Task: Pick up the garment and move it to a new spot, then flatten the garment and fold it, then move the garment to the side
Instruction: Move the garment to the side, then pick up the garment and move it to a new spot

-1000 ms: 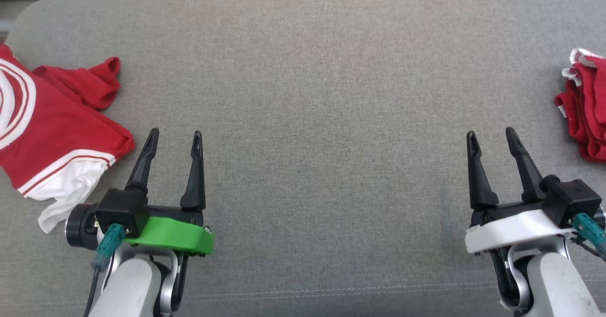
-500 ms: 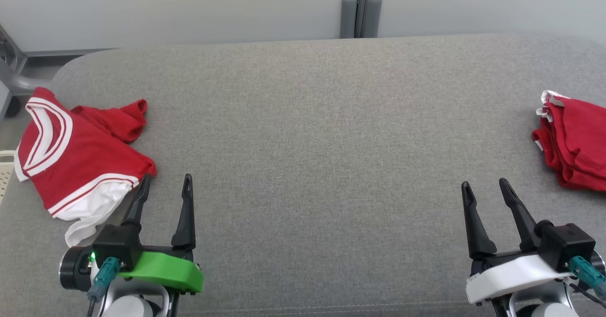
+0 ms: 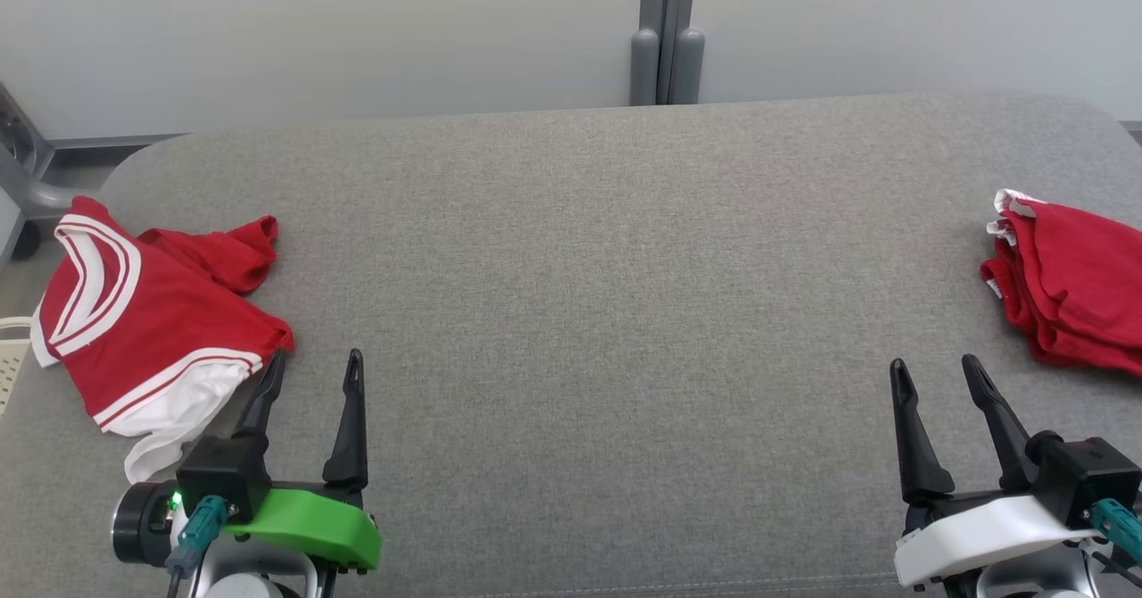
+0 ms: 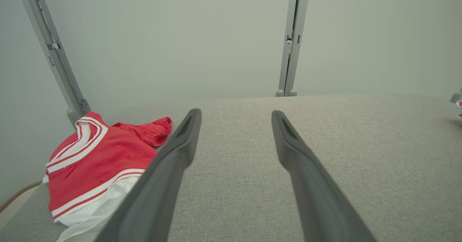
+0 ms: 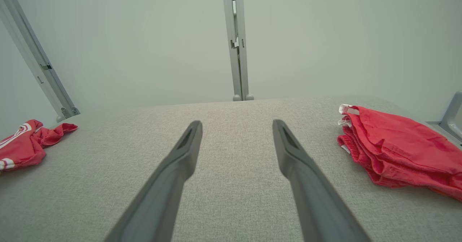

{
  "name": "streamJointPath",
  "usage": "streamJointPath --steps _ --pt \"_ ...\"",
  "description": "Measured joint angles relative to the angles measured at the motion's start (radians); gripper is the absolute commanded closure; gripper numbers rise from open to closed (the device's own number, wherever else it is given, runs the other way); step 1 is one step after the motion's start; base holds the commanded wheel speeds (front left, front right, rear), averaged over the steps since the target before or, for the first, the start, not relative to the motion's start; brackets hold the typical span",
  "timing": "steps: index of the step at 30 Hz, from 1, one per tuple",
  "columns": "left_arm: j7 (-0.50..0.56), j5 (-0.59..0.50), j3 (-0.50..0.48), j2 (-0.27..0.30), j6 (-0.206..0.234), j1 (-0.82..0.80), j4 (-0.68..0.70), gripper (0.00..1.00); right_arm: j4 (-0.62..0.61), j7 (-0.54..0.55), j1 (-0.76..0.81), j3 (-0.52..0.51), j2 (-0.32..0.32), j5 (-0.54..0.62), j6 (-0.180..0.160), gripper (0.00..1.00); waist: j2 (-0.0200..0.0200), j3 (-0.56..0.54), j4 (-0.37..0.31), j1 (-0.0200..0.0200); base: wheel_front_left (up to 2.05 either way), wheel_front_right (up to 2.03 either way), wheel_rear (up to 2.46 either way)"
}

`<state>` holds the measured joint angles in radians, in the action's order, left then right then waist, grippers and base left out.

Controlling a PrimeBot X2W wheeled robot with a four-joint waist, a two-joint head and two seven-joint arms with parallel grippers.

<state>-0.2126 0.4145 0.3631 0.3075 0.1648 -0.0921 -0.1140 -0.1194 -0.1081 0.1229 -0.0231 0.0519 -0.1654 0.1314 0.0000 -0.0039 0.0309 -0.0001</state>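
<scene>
The garment, red with white trim, lies crumpled at the left end of the table, just beside the left gripper. Its fingers and those of the right gripper stand spread and empty. A shallow pinch might catch only one layer, bunching it worse or dragging it over the edge.

On the cushion, 1 crumpled garment lies far left and 1 folded pile far right. The left gripper sits just beside the garment; the right gripper near the pile.
</scene>
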Motion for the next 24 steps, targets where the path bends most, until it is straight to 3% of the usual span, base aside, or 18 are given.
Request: streamJointPath --steps 18,24 --pt "0.006 0.011 0.009 -0.001 0.015 -0.002 -0.012 0.00 -0.007 0.006 0.006 -0.003 -0.001 0.002 0.000 0.00 0.0000 -0.005 0.001 0.0000 0.00 0.00 0.00" --pt "0.004 0.015 0.018 -0.010 0.015 -0.024 -0.015 0.00 -0.021 0.010 0.021 -0.019 -0.001 0.002 0.000 0.00 0.0000 -0.007 0.031 0.0000 0.00 0.00 0.00"
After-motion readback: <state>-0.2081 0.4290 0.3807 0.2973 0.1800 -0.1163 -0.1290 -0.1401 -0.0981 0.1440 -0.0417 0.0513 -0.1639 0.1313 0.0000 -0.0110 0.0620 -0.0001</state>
